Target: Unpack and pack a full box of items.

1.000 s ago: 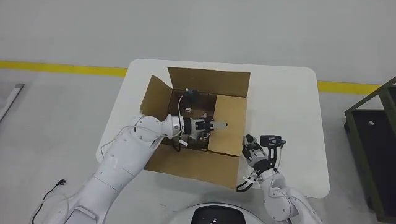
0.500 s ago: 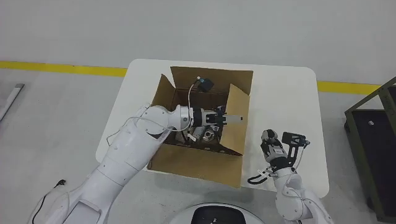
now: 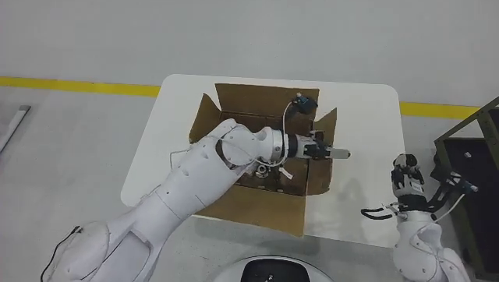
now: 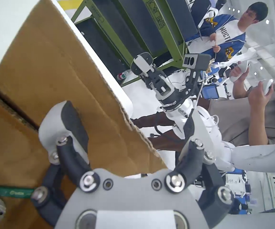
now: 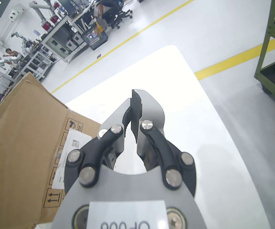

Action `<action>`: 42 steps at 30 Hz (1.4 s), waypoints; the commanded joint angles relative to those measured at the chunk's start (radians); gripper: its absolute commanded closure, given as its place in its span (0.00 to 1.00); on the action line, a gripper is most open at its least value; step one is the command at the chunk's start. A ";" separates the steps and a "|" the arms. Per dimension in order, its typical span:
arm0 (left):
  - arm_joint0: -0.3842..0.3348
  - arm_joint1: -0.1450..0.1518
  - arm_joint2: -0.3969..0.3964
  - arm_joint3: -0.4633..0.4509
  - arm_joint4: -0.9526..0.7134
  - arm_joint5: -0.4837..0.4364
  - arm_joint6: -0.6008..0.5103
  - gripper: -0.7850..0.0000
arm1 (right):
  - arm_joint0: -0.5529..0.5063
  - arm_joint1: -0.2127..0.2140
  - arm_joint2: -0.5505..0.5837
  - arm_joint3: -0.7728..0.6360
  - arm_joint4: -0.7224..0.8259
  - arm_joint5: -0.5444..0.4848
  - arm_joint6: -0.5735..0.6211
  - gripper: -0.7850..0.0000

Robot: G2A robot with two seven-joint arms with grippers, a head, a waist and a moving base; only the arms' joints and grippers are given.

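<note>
Cardboard box (image 3: pixel 257 204) on the table (image 3: pixel 366 118): my left gripper (image 4: pixel 126 120) hangs wide open at its right flap (image 4: pixel 56 60); my right gripper (image 5: pixel 133 107) is closed, empty.

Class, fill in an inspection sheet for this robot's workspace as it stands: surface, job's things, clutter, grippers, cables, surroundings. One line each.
Surface: white table, rounded corners.
Job's things: cardboard box open on the table; metal parts low inside, too small to identify.
Clutter: nothing seen.
Grippers: left gripper reaches across the box to its flap, fingers open at the flap's edge; right gripper near the table's edge, apart from the box, fingers shut, holding nothing.
Cables: white cable loops above the left wrist; black cable loops at the right wrist.
Surroundings: green rack beside the table; yellow line on the grey floor.
</note>
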 commanded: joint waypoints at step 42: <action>0.328 0.182 -0.470 -0.588 0.567 0.170 -0.406 0.00 | 0.158 -0.003 0.000 -0.104 0.289 -0.089 0.291 0.51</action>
